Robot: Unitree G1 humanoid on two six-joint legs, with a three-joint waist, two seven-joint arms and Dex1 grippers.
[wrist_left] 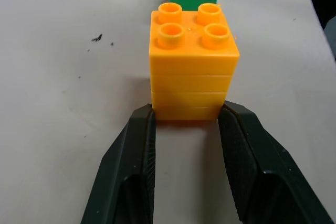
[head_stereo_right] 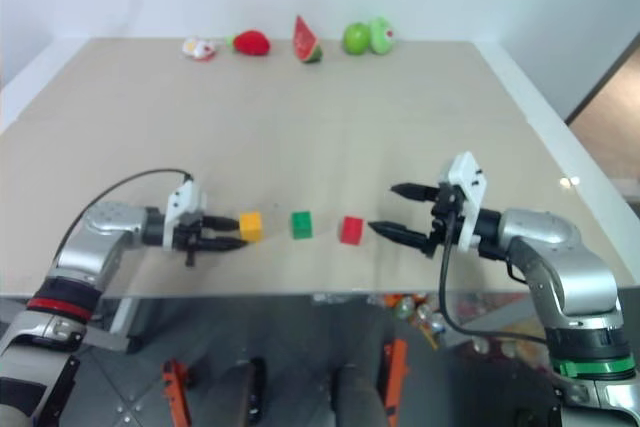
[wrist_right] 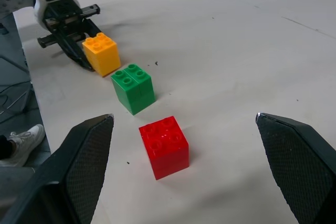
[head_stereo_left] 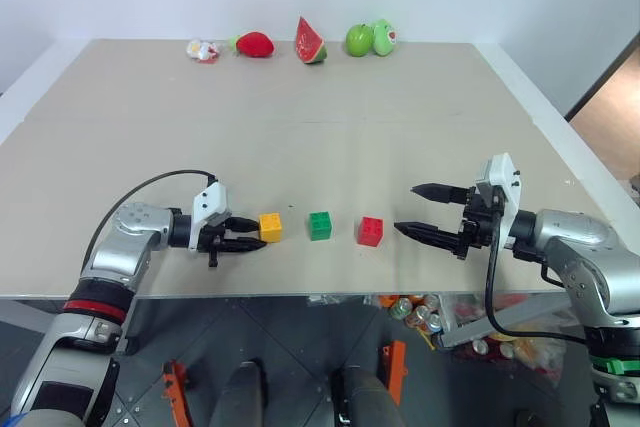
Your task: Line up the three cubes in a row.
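1. My left gripper (head_stereo_left: 256, 233) pinches the yellow cube's (head_stereo_left: 270, 227) near end; my right gripper (head_stereo_left: 413, 211) gapes beside the red cube (head_stereo_left: 371, 231).
2. The green cube (head_stereo_left: 320, 225) sits between; a careless nudge would skew the row.

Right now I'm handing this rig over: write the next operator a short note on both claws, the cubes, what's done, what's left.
Left claw: fingertips pinch the near edge of the yellow-orange cube, which sits on the table.
Right claw: open wide, holding nothing, just right of the red cube.
Green cube sits between the other two, with gaps.
Done: three cubes roughly in a row.
Left: release the yellow-orange cube, tidy the alignment if needed.
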